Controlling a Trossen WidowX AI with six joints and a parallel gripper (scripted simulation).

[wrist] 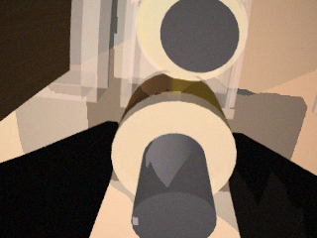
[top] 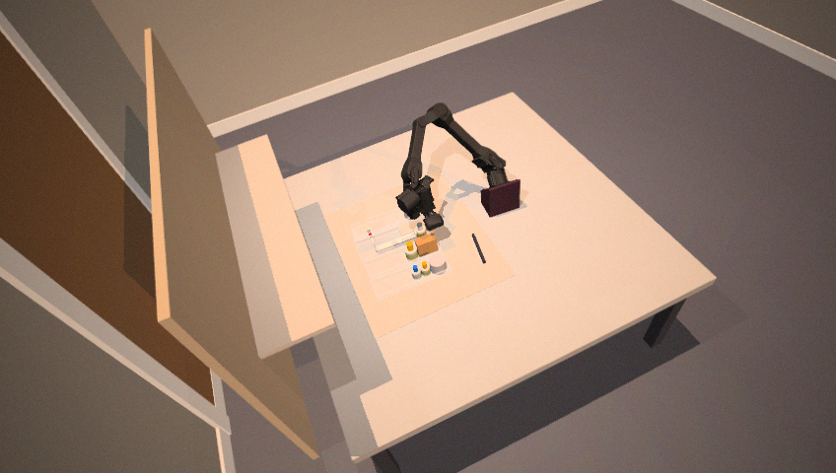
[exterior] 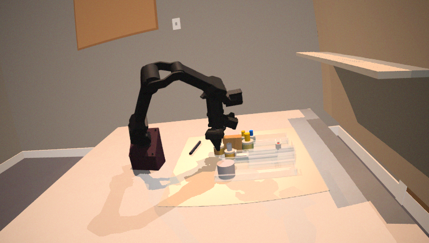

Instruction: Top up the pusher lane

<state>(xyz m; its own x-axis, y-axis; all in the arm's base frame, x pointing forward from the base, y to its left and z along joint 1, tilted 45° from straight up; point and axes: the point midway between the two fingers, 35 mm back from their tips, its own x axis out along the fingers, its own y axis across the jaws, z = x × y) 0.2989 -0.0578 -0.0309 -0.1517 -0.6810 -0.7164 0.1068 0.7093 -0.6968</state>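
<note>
Fingers (exterior: 217, 150), one pair, clamped on one grey-capped jar (exterior: 219, 149) (wrist: 173, 116), upright, presumably so it can shove its twin back squarely. Grey-capped twin (top: 419, 230) (exterior: 229, 152) (wrist: 190, 37), one, just ahead in the lane, towards the desk's (top: 587, 245) (exterior: 90, 210) shelf-side edge. Yellow-capped jars (top: 411, 250) (exterior: 247, 144), two; blue-capped, one.

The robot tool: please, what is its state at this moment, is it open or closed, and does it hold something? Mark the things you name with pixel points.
Tool (exterior: 217, 148) (wrist: 173, 139): closed on the amber jar with cream shoulder and grey cylindrical cap (wrist: 173, 208).
</note>
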